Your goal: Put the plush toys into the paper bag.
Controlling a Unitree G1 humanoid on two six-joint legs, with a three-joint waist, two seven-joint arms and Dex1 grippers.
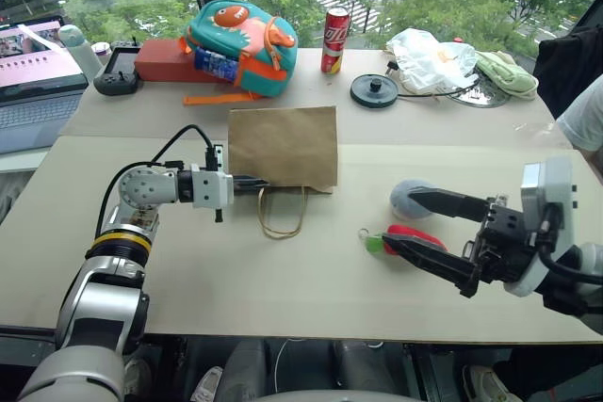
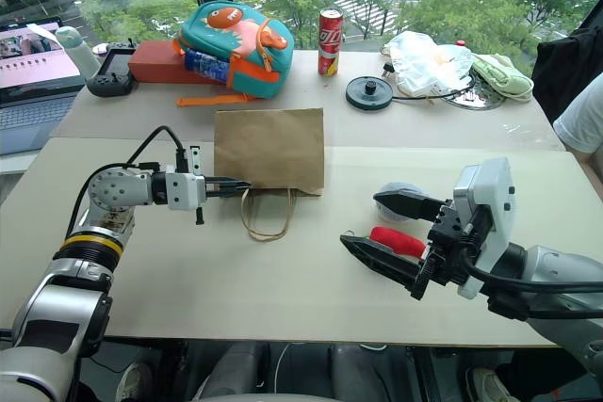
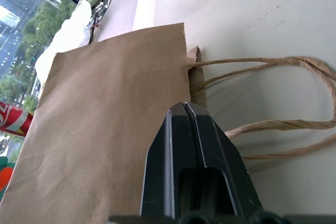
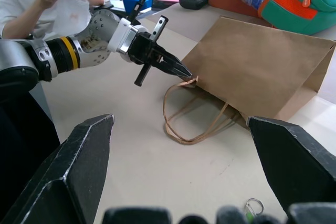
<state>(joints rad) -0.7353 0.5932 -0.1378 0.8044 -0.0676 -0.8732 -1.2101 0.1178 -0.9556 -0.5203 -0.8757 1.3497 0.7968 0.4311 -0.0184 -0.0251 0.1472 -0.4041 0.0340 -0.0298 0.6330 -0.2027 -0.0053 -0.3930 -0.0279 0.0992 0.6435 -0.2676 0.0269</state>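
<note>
The brown paper bag (image 1: 284, 146) lies flat on the beige table (image 1: 188, 270), its mouth edge toward the robot and its two twisted paper loop handles (image 1: 282, 213) spread on the table in front of it. The left gripper (image 1: 258, 182) points sideways at the near left corner of the bag's mouth; its two black fingers are pressed together, and in the left wrist view their tips meet right at the paper edge, shut on nothing over that rim beside the handle roots.

The right gripper (image 1: 415, 223) is held above the table at the right, its fingers spread wide apart and holding nothing. Between and behind those fingers, two plush toys rest on the table, well apart from the bag: the grey-blue fuzzy ball (image 1: 407, 199) farther back, and the red pepper toy (image 2: 396, 240) with a green tip nearer, a small metal ring beside its tip.

At the far side of the table stand a teal-and-orange fish backpack (image 1: 240, 37), a red drink can (image 1: 334, 41), a black round disc (image 1: 374, 89), a white plastic bag (image 1: 431, 58) and a pale green cloth (image 1: 507, 72). A laptop (image 1: 38, 63) sits at far left
</note>
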